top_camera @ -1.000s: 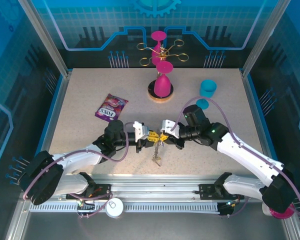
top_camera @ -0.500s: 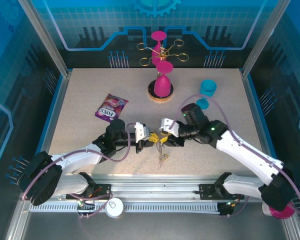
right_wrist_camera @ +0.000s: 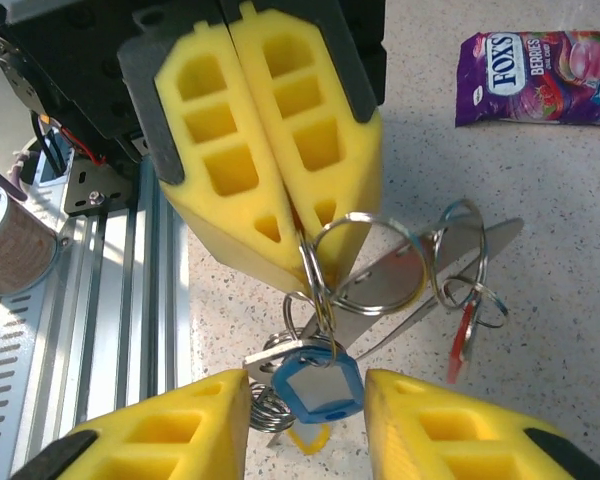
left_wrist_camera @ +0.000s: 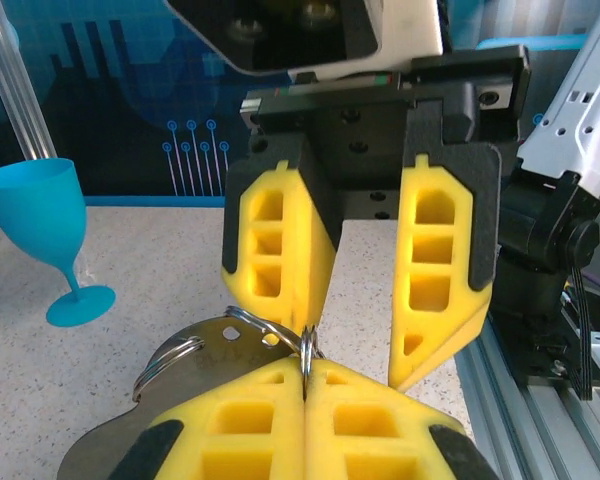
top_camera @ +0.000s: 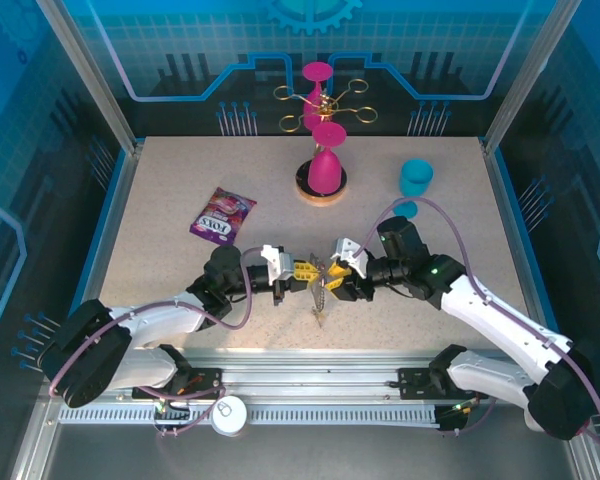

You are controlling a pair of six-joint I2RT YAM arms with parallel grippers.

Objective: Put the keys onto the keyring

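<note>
Three keys [right_wrist_camera: 320, 385] in left pincer [right_wrist_camera: 298, 265]; right pincer [left_wrist_camera: 360, 345] gapes.

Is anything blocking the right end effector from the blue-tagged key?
Nothing visible does. The right end effector is open, and the blue-tagged key hangs in the gap between its fingers. The left end effector is shut on a metal ring just above the key, close but not between them.

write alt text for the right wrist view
The left gripper, jaws shut, pinches a silver ring of a key bunch. A blue-tagged key dangles in the gap of the open right gripper; a purple snack packet lies on the table.
</note>
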